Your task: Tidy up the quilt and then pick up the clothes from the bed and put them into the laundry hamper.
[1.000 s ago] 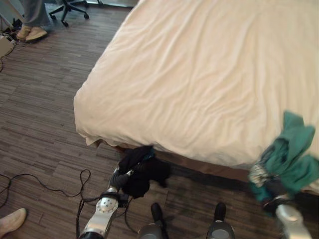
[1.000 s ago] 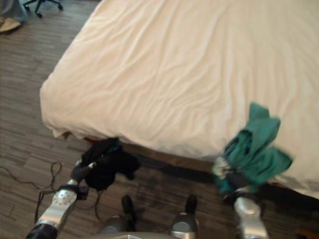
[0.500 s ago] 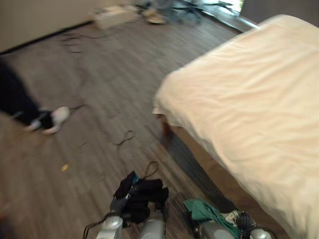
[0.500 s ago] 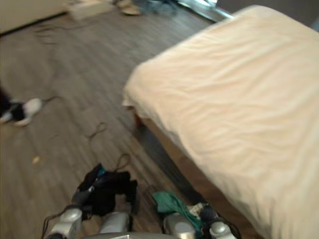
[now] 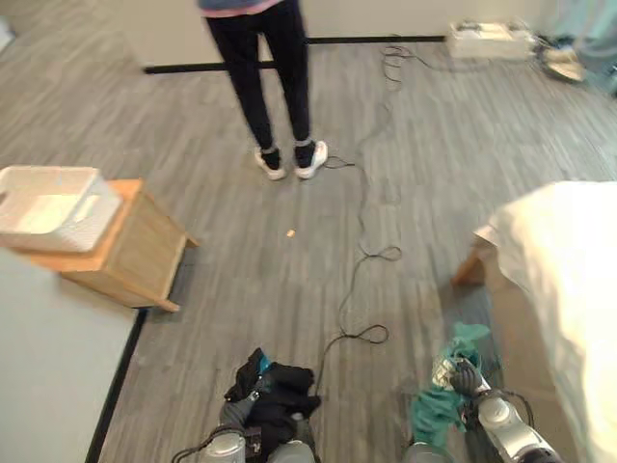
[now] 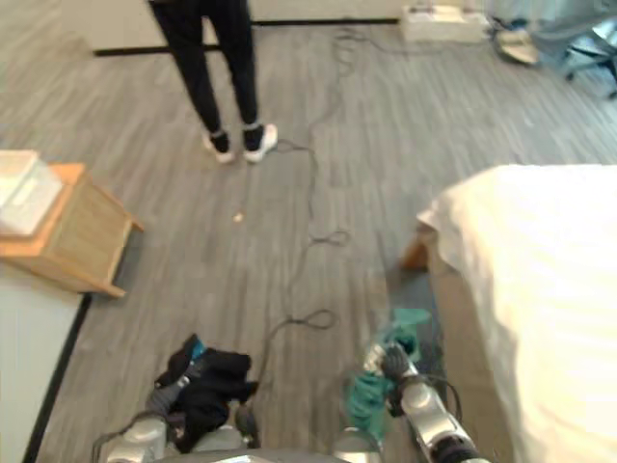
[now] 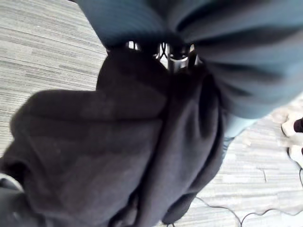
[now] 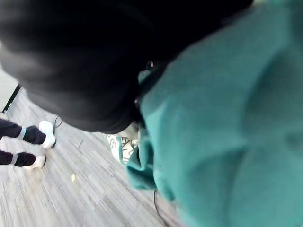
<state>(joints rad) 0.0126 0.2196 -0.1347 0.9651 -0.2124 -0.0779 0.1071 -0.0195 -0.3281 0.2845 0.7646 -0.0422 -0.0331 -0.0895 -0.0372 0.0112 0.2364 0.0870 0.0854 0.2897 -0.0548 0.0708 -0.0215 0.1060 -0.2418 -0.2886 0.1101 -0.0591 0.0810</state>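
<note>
Black garment [image 5: 275,394] in left hand [image 5: 234,413], teal garment [image 5: 439,400] in right hand [image 5: 469,378], white hamper [image 5: 50,204] on wooden stand [image 5: 125,260]

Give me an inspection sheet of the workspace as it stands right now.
Surface: grey wood-plank floor; cream quilt-covered bed at right, smooth.
Job's things: bunched black garment in left hand; bunched teal garment in right hand; white slatted laundry hamper on a wooden side table at left.
Clutter: small orange scrap on floor.
Hands: both shut on clothes.
Cables: thin black cable looping across floor.
Surroundings: person's dark-trousered legs in white shoes standing ahead.
</note>
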